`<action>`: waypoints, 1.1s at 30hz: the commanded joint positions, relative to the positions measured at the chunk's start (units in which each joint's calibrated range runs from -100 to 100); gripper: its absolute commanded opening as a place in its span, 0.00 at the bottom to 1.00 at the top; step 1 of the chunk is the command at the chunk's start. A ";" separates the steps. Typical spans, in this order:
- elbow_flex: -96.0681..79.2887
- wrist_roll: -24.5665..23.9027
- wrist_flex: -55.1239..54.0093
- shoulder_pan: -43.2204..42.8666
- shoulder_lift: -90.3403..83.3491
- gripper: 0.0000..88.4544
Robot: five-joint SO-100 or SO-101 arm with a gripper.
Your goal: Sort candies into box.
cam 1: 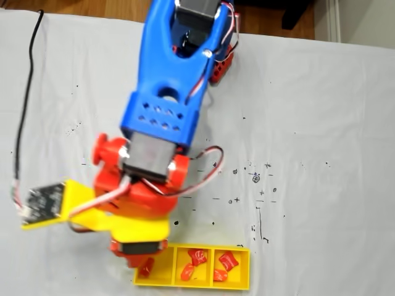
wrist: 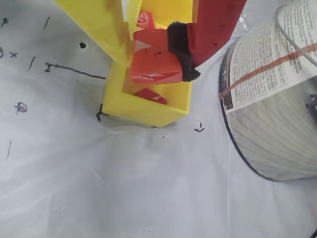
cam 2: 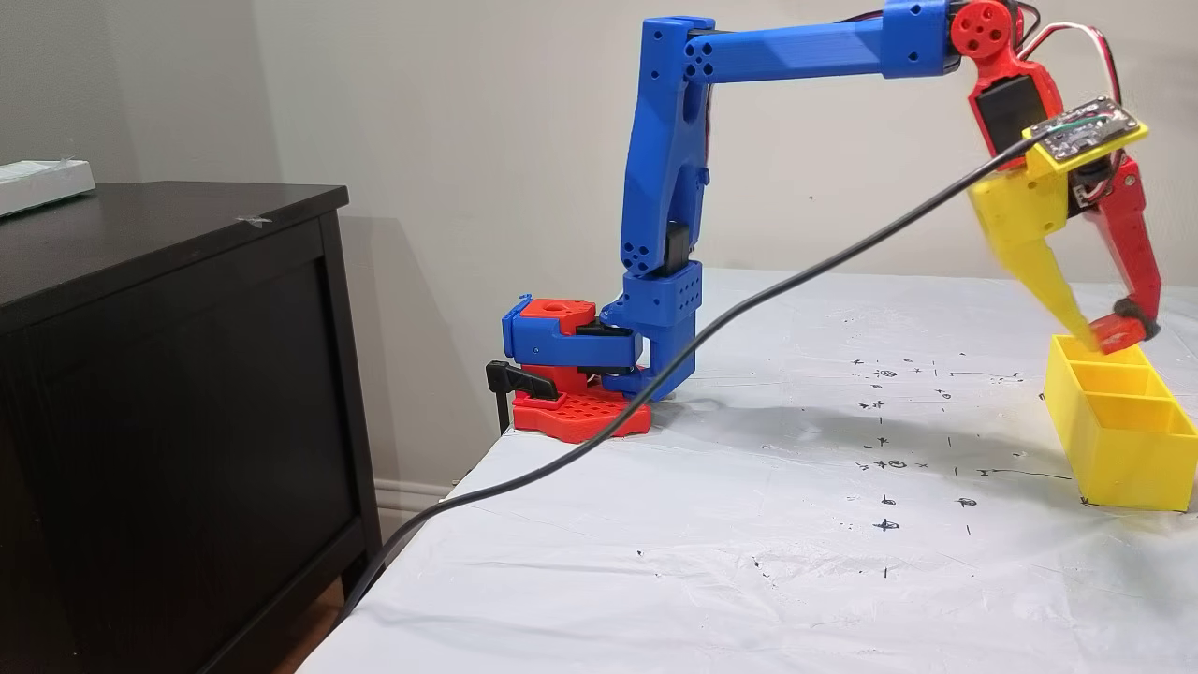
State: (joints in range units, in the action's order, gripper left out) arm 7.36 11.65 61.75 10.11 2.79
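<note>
White sheeting w/ scattered black pen marks covered the worktop [cam 2: 749,562]; a dark cabinet [cam 2: 168,374] stood beside it against a beige wall. Blue arm [cam 2: 664,187] reached out from its red base [cam 2: 571,412], w/ a black cable [cam 2: 749,300] running to the camera board on the wrist. Gripper [cam 2: 1114,332]: yellow and red fingers pinched one orange-red candy [wrist: 156,62] directly above an end compartment of the yellow box [cam 2: 1123,449]. Wrist view: a second candy [wrist: 151,95] lay in the compartment below the held one. Fixed view from above: box [cam 1: 237,285] at the bottom edge, three compartments in a row; approx. two candies [cam 1: 192,264] in the middle one, two more [cam 1: 225,265] in the right one, one [cam 1: 147,266] in the left. Wrist view, right: clear round container w/ printed paper [wrist: 277,89] near the box.
</note>
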 commanded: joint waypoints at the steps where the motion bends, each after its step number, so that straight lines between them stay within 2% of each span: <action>1: -0.21 -0.59 -4.89 -2.22 -2.28 0.00; 8: 1.97 -1.95 -6.12 -3.13 1.45 0.00; 33: 0.15 -1.27 -8.41 -3.95 6.28 0.00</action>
State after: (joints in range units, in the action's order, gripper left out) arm 6.07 9.84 54.37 7.22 10.32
